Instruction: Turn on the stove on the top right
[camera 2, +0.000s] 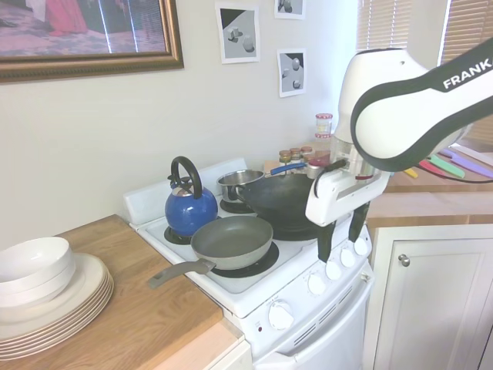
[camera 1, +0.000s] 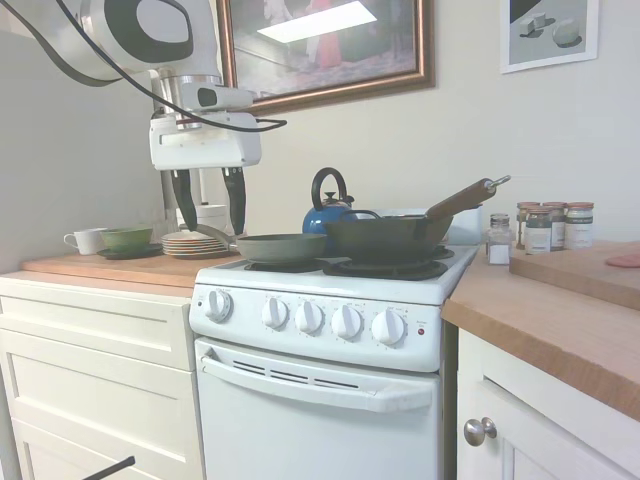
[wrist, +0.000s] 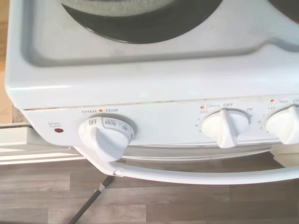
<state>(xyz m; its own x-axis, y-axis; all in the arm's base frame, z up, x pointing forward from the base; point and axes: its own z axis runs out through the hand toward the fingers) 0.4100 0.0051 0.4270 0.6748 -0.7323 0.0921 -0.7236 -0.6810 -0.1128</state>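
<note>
I see the stove [camera 1: 330, 370] between two wooden counters [camera 1: 560, 310], pans on its burners. My claw [camera 2: 339, 239] hangs apart and empty above the knobs [camera 2: 333, 269], touching none.

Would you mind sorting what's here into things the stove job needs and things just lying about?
Needed: stove, its knobs.
Lying about: kettle, pan, wok, plates, spice jars, cup.
</note>
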